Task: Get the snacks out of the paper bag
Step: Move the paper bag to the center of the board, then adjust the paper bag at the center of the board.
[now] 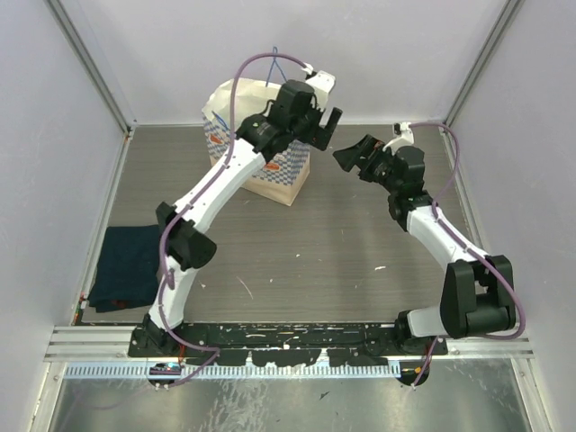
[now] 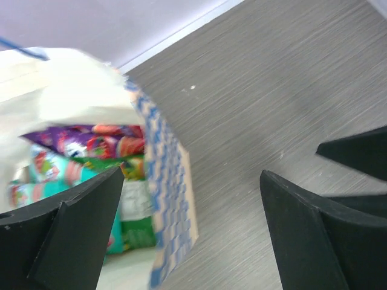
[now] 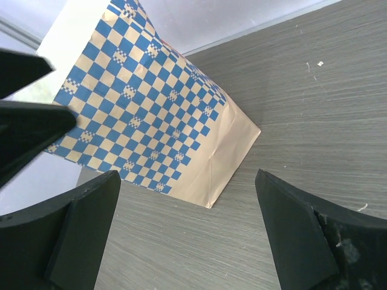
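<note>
So we're right at the start of the unloading here, as far as I can tell. The cream paper bag (image 1: 284,171) with the blue-and-white checker sides stands upright at the far side of the grey wood-grain table (image 1: 342,243), mouth up. The snacks (image 2: 84,142), small flat glossy packets in purple, teal and green, are all piled down inside it. I can't see a single one out on the table.

The left hand (image 1: 329,128) hangs up by the bag's right top edge with its fingers spread wide and nothing between them. From its wrist camera one finger (image 2: 66,235) sits over the bag's opening while the other is out over bare table, so it's straddling the rim rather than being in the bag. The right hand (image 1: 353,155) is just off to the right of the bag, also wide open and empty, and its own view looks at the checkered side wall (image 3: 145,115).

My read: this is the reach-in step, with no packet grabbed yet. Next, the left hand needs to shift over so both fingers clear the rim, then drop into the opening and pinch one packet, probably the purple one on top. The bag looks light and floppy, so the right hand may need to steady that side wall or it'll tip.

There's a dark blue folded cloth (image 1: 126,265) off on the left, well away from all this.
</note>
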Action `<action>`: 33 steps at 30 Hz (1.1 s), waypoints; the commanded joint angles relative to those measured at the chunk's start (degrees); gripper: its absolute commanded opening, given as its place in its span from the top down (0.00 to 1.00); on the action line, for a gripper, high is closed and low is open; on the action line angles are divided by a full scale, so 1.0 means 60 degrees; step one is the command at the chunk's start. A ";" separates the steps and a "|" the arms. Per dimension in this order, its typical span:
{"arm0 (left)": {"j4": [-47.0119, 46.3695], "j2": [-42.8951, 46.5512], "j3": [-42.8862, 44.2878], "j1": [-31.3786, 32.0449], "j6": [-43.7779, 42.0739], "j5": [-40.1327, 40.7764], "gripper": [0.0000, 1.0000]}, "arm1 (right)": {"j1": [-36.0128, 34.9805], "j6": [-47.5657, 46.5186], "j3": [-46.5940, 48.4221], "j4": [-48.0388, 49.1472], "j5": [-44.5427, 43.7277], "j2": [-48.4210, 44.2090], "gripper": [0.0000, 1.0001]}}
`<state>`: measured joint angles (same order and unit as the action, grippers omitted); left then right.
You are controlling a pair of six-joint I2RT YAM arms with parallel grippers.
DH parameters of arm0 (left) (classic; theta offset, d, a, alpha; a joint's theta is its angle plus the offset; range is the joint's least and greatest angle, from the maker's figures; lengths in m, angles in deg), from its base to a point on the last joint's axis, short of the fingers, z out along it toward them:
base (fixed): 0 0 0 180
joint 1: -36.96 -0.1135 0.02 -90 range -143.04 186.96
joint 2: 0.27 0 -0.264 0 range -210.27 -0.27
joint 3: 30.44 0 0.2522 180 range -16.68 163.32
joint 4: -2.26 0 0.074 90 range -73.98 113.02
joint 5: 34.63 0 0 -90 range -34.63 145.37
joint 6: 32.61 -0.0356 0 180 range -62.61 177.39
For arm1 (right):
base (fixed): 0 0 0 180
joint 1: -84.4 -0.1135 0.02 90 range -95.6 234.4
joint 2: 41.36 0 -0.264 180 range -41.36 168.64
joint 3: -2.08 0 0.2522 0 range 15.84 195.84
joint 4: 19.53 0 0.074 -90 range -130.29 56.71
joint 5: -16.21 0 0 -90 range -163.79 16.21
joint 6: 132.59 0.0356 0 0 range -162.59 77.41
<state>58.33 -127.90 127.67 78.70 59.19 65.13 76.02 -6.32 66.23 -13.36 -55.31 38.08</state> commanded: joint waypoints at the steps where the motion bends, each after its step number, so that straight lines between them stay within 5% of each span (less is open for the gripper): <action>1: -0.0712 0.2649 -0.1531 -0.0241 -0.1139 0.0582 0.02 | -0.0038 -0.0384 0.0274 -0.0532 -0.0520 -0.0668 0.00; 7: -0.2142 0.6505 -0.5479 -0.0966 -0.1221 0.0307 0.02 | -0.0165 -0.0484 0.0787 -0.1432 -0.1277 -0.1251 0.00; 11: -0.1984 0.7480 -0.6151 -0.2668 -0.0403 0.0041 0.02 | -0.1325 -0.1237 0.1645 -0.2509 -0.2837 -0.1231 0.00; 20: -0.0525 0.5944 -0.5045 -0.5593 0.0030 -0.0286 0.02 | -0.3479 -0.2386 0.4650 -0.4611 -0.5990 0.0236 0.00; 28: -0.1221 0.4591 -0.4627 -0.5979 0.0013 -0.1381 0.02 | -0.3964 -0.2882 0.7003 -0.5790 -0.7115 0.2166 0.07; 33: -0.1347 0.3178 -0.2787 -0.6016 0.0032 -0.1355 0.02 | -0.3964 -0.3121 0.8765 -0.6194 -0.7260 0.3625 0.09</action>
<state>55.75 -106.35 102.12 42.90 58.49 59.51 52.31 -22.80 109.62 -49.25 -95.35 56.22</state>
